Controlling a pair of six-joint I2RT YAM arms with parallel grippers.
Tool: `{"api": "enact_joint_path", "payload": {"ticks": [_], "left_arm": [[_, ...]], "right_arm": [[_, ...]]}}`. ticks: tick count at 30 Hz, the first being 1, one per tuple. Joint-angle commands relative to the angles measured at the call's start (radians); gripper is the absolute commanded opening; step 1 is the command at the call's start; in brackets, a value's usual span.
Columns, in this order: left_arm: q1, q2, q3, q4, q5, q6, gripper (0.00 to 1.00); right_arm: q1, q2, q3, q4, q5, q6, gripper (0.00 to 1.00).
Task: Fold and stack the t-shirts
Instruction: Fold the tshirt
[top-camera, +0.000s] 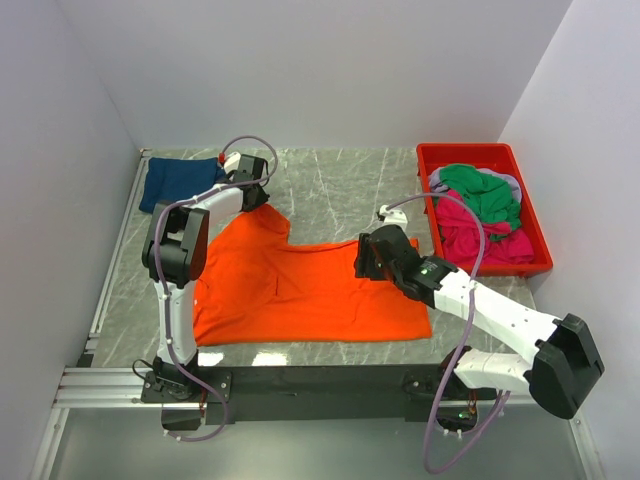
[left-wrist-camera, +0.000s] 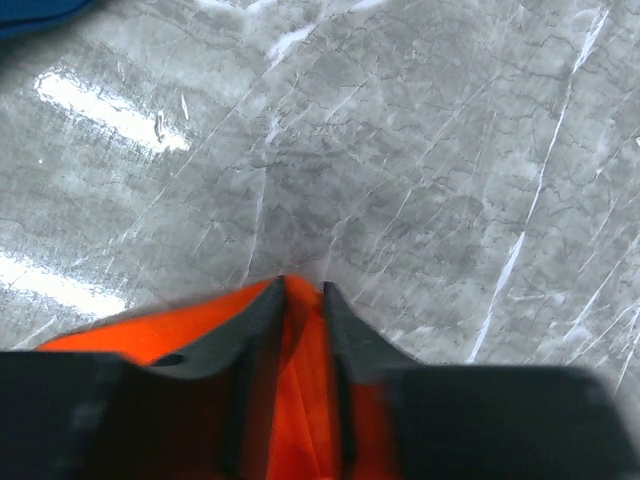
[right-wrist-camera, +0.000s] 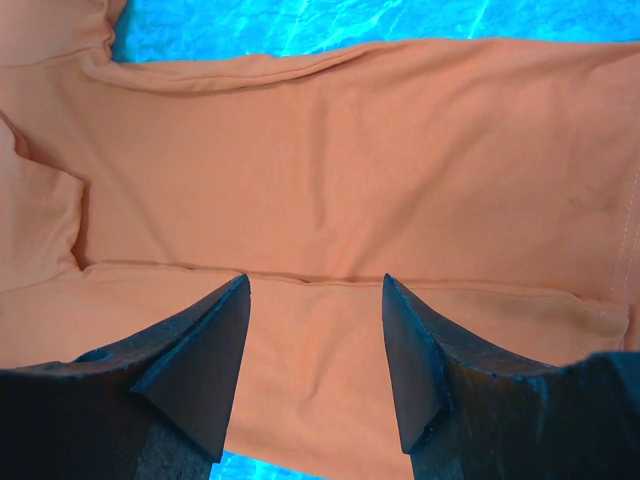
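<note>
Your navy t-shirt (top-camera: 180, 180) lies beyond the far left corner of the orange t-shirt (top-camera: 300, 290). Your left gripper (left-wrist-camera: 302, 290) pinches that corner. Your right gripper (right-wrist-camera: 315, 285) hangs over its right part, fingers spread. To its right, the red bin (top-camera: 465, 150) holds the green t-shirt (top-camera: 480, 190) and the pink t-shirt (top-camera: 480, 235).

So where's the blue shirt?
From above, the navy blue t-shirt lies in the far left corner of the table, just left of the left gripper and beyond the orange t-shirt.
</note>
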Motion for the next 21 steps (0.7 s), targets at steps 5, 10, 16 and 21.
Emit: {"api": "enact_joint_path", "payload": {"ticks": [5, 10, 16, 21], "left_arm": [[0.002, -0.002, 0.028, 0.009, 0.009, 0.01, 0.11], [0.002, -0.016, 0.012, 0.008, 0.007, 0.011, 0.0], [0.002, -0.099, -0.06, 0.043, 0.002, 0.013, 0.01], [0.004, -0.137, -0.092, 0.049, 0.027, 0.024, 0.01]], "right_arm": [[-0.006, 0.0, -0.006, 0.038, 0.008, -0.017, 0.62], [-0.007, 0.011, 0.006, 0.027, 0.036, -0.017, 0.62], [-0.073, 0.066, 0.058, -0.007, 0.082, -0.031, 0.62], [-0.165, 0.178, 0.126, -0.011, 0.083, -0.057, 0.62]]}}
